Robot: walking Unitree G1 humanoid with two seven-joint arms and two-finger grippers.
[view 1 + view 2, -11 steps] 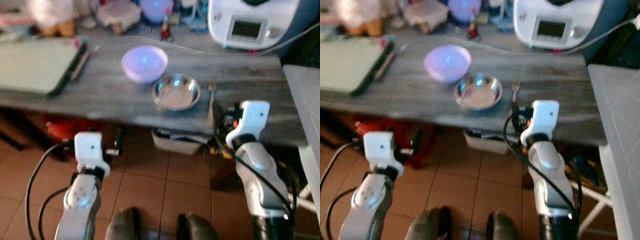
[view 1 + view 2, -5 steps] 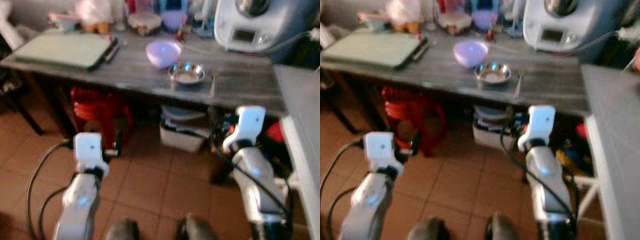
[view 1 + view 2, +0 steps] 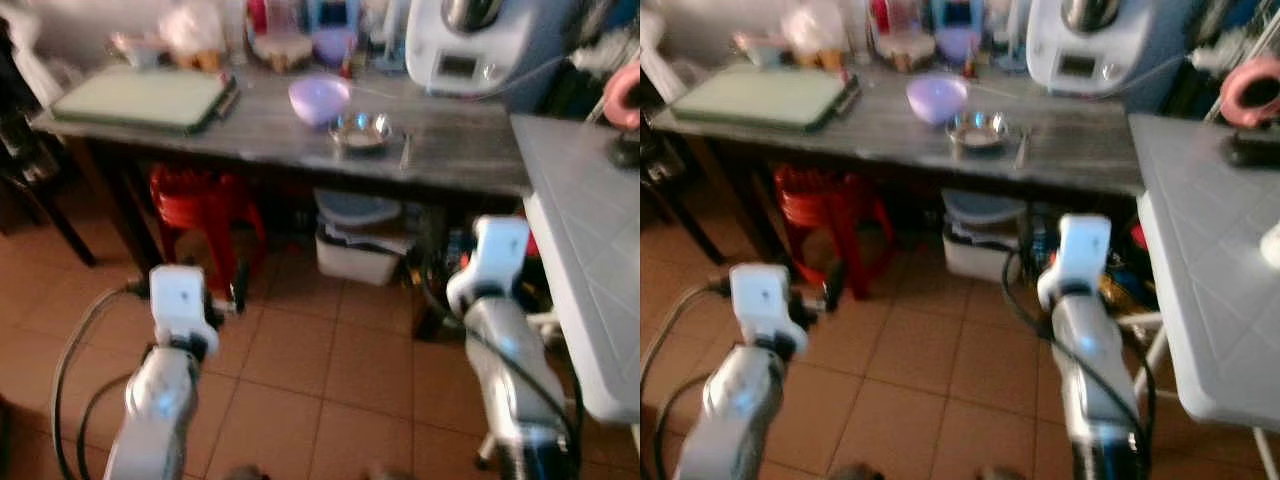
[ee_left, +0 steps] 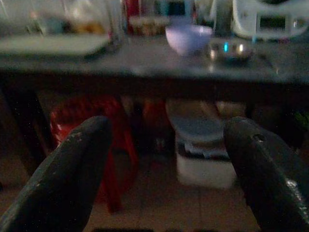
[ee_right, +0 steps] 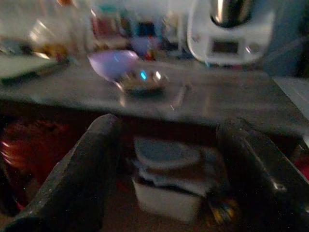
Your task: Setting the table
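Left eye view, blurred: a grey wooden table (image 3: 250, 150) stands well ahead of the robot across a tiled floor (image 3: 330, 370). Toward its front edge, right of centre, a lilac bowl (image 3: 319, 99) sits just behind a steel bowl (image 3: 362, 131), with a fork (image 3: 404, 151) just right of that, apparently laid out as one place setting. A green board (image 3: 140, 97) lies at the left end; a white kitchen machine (image 3: 470, 45) stands at the back right corner. The left gripper (image 4: 164, 179) and right gripper (image 5: 164, 169) are both spread wide, holding nothing, raised in front of the body and aimed toward the table. Compared with a second ago, the table looks much farther off and more of a white side table (image 3: 585, 250) has come into view on the right, so the camera has likely backed away.
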